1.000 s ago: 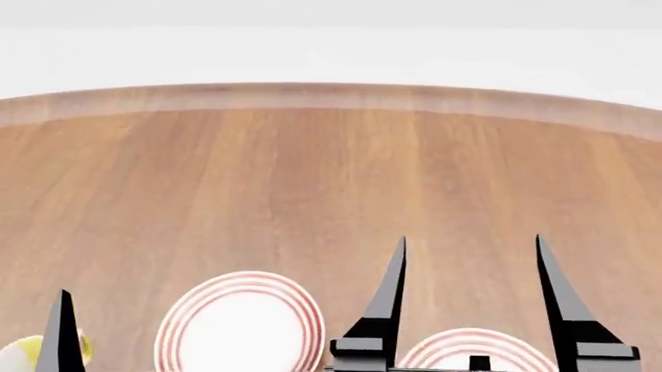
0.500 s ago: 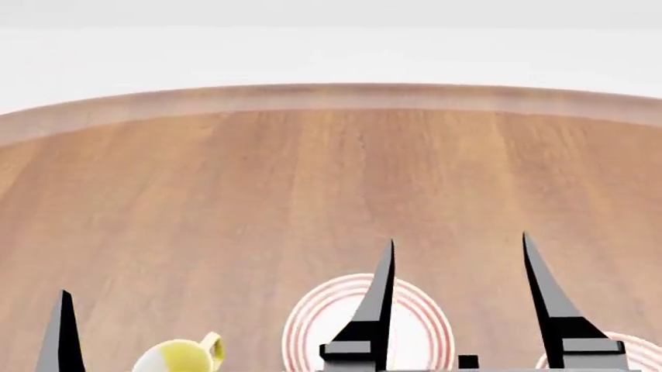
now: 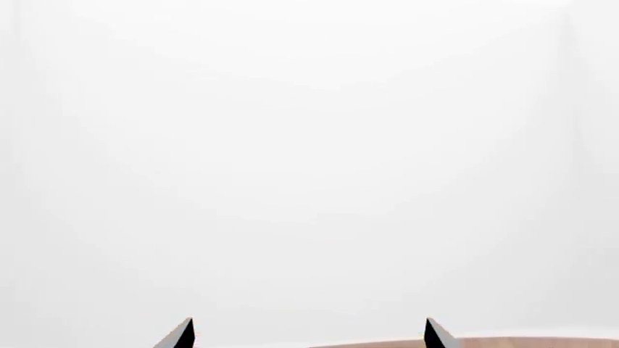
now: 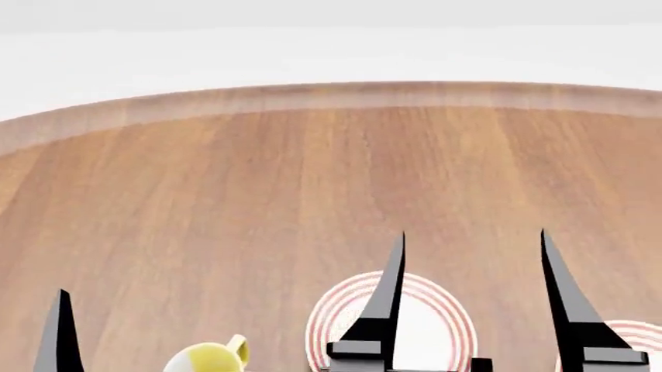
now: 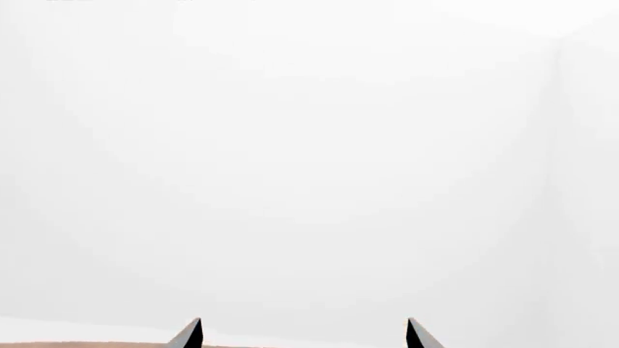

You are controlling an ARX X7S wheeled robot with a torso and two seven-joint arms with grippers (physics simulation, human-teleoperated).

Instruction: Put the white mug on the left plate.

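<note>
The white mug is partly in view at the bottom edge of the head view. The left plate (image 4: 329, 316), white with thin red rings, lies at the lower middle of the head view, partly hidden behind one finger of my right gripper (image 4: 472, 232). That gripper hovers open over the plate's right side, empty. Its two tips also show wide apart in the right wrist view, right gripper (image 5: 304, 322). Of my left arm, the head view shows a single black finger (image 4: 62, 333) at the lower left. In the left wrist view the left gripper (image 3: 309, 325) is open and empty.
The small mug with a yellow inside and handle (image 4: 212, 359) sits at the bottom edge, left of the plate. A second ringed plate (image 4: 639, 335) peeks in at the lower right corner. The round wooden table (image 4: 259, 194) stretches to its far rim (image 4: 331, 96).
The head view has swung left: both plates and the yellow mug slid rightward in the picture, and the mug shows more fully. Both grippers stay open.
</note>
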